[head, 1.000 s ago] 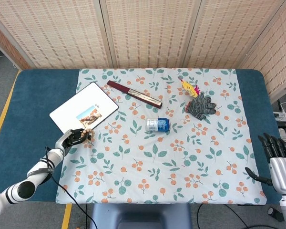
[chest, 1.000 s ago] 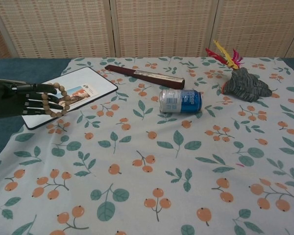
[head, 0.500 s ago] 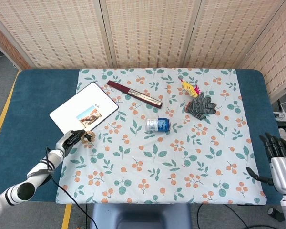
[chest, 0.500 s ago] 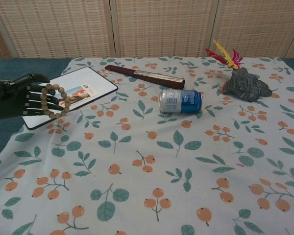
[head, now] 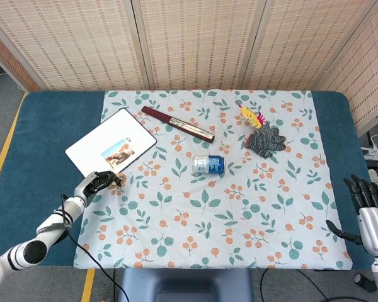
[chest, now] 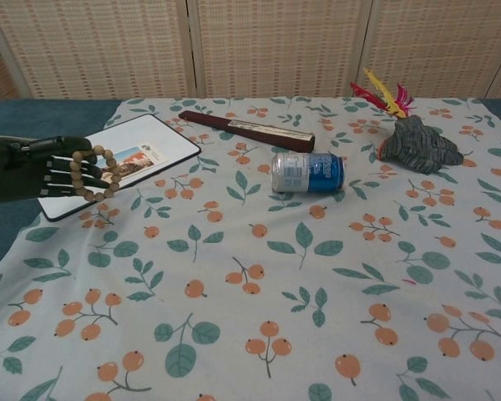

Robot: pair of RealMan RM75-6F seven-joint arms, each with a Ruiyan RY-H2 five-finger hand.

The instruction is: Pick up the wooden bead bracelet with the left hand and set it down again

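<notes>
Looking from the chest view, you see what the head view hides: your left hand [chest: 33,169] carries the wooden bead bracelet [chest: 96,173] looped over its dark fingers [chest: 69,174], held clear of the floral tablecloth [chest: 301,276] in front of the white tablet [chest: 163,142]. From above, that hand [head: 98,183] is a small curled shape at the tablet's [head: 107,143] 6 o'clock corner, and the beads barely show. Only the head view shows your right hand [head: 368,211], at the table's 4 o'clock edge, level, fingers apart, holding nothing. Half a second ago the thumb was raised above the bracelet; now it lies level with the fingers. The blue can [chest: 308,172], folded fan [chest: 247,130] and grey glove [chest: 417,144] have not moved.
</notes>
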